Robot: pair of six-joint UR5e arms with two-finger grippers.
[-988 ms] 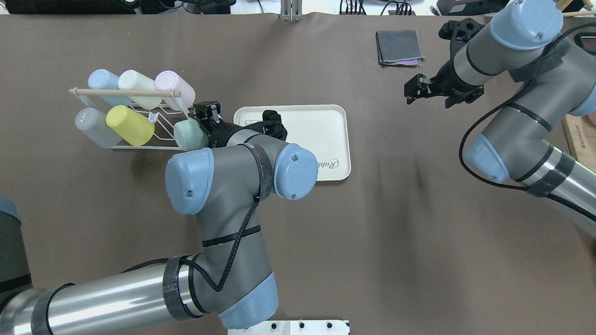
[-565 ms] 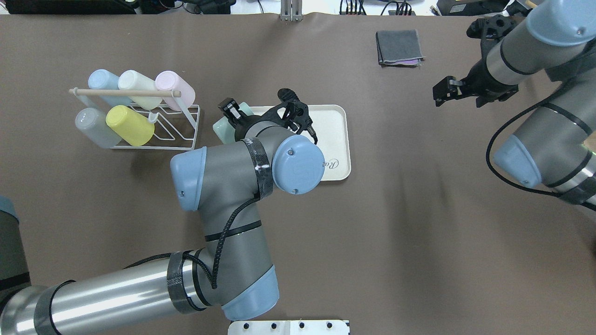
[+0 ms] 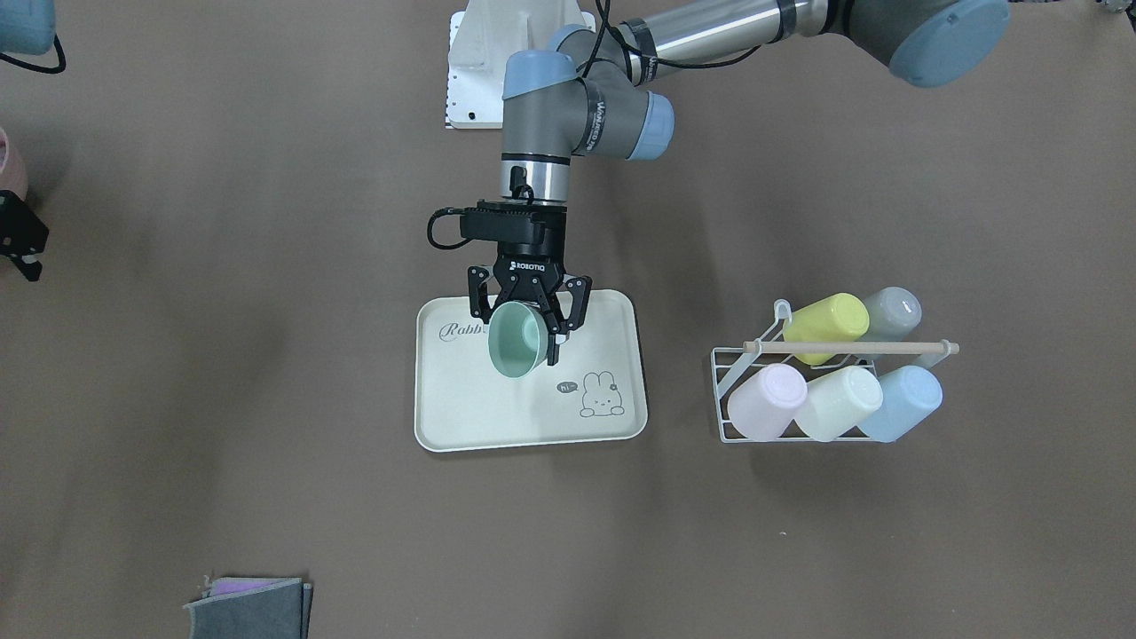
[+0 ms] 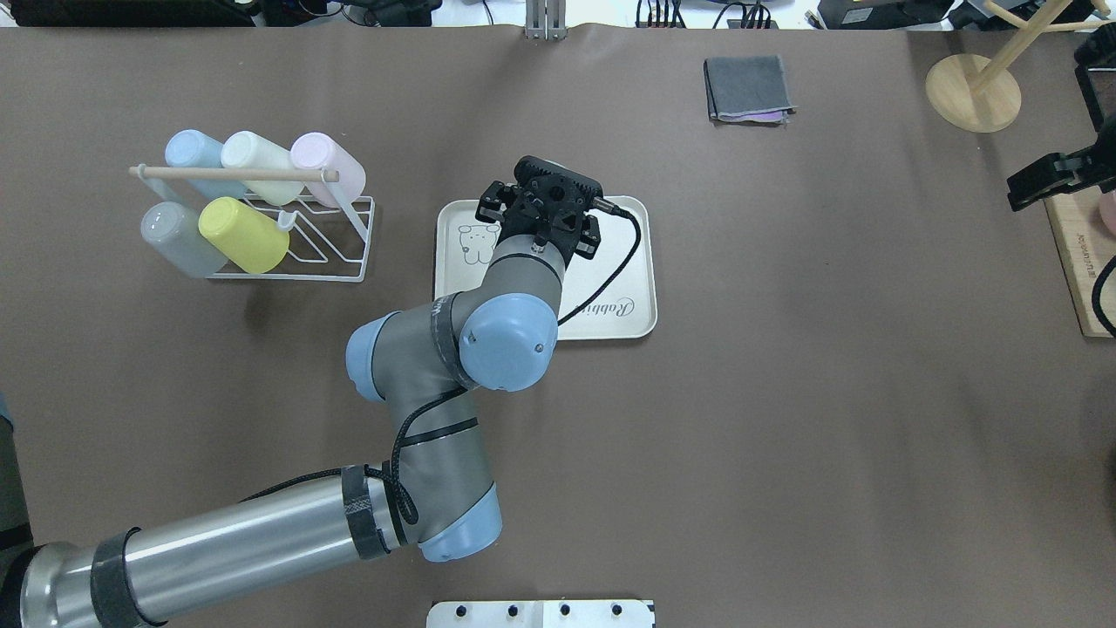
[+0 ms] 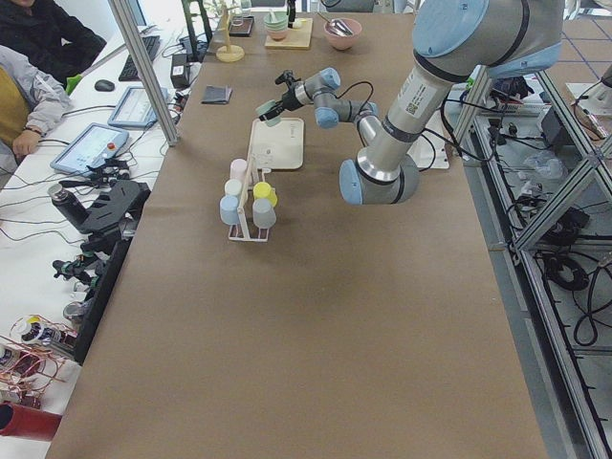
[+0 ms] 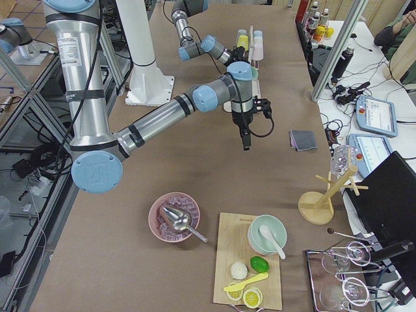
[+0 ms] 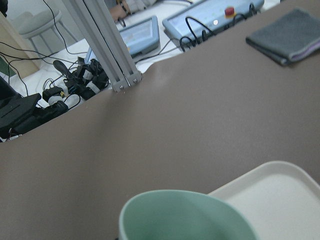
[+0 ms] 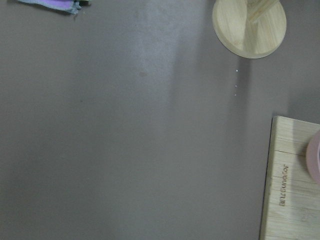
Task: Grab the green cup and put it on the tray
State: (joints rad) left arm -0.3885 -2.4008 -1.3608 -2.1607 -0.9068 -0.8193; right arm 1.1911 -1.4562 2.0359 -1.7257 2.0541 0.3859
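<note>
Green cup (image 3: 516,342) sits clamped in the left hand (image 3: 524,333), one black finger pressed on each side of its wall just below the rim. It hangs over the half of the tray (image 3: 461,417) nearer the robot, and from the side view I judge it to be clear of the tray floor. The cup is tipped so its open mouth faces away from the robot, most likely because a side grip turns it that way, so it will need righting or lowering base-first before release. It is a matte mint plastic tumbler, slightly tapered and without a handle. Its smooth, thin wall could slip or flex under a hard squeeze. The tray is a cream rectangle with rounded corners and a low raised rim that should stop a sliding cup; script lettering and a small rabbit drawing mark its flat floor. Well apart on the brown tabletop (image 3: 266,399) stands a white wire rack (image 3: 721,390) with a wooden dowel (image 3: 848,346) as its handle, holding five other pastel tumblers on their sides, presumably to drain. A folded grey cloth (image 3: 248,608) lies far off near one corner. The right hand (image 4: 1046,179) is moving at the table's edge, away from the work, and I cannot tell whether it is spread or closed.
</note>
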